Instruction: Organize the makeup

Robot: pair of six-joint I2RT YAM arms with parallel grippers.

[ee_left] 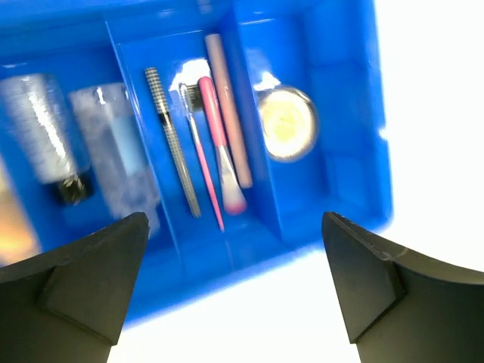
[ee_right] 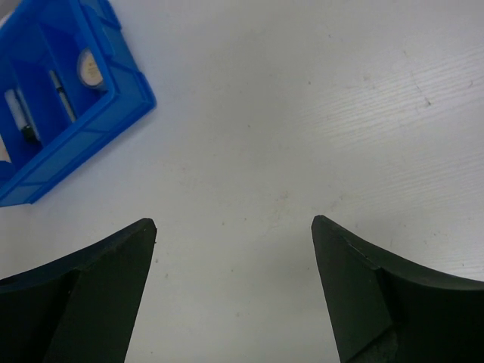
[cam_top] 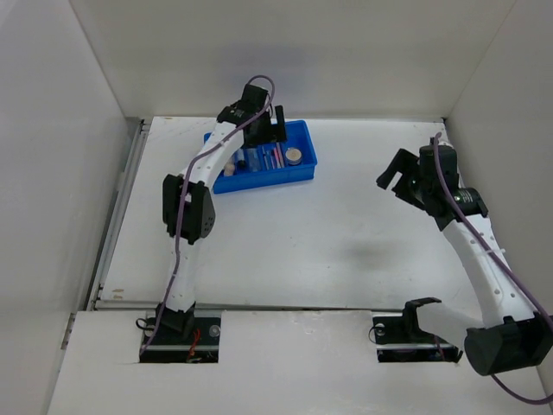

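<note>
Blue plastic tray (cam_top: 308,157) sits at the far side of the table (cam_top: 346,242), left of centre. All the makeup I can spot lies inside it.

Left gripper (ee_left: 238,281) hangs right over the tray, claw spread wide, nothing between the fingers. Right gripper (ee_right: 234,295) is well apart from the tray, over bare table on the right, claw also apart and holding nothing.

Tray contents, from the left wrist view:
- small round compact (ee_left: 286,123) alone in the right-end compartment
- thin pink sticks (ee_left: 219,144) plus a checked stick (ee_left: 172,140) lying lengthwise in the next compartment
- clear small bottle (ee_left: 113,151) and black-silver tube (ee_left: 41,136) side by side in the compartment left of that
- an orange blur at the frame's left edge (ee_left: 10,227), probably the peach sponge, can't confirm

Puff: something pale at the tray's left end (cam_top: 229,169) in the top view, too small to call.

Step, as I judge it: sorting looks finished or nearly so, with no makeup visible outside the tray. The next move likely calls for the left arm to rise straight up, clear of the tray's walls without nudging it, then both arms to pull back.

Writing: none readable. The bottle and tube are blurred, and no brand or label can be made out on the tray or compact.
</note>
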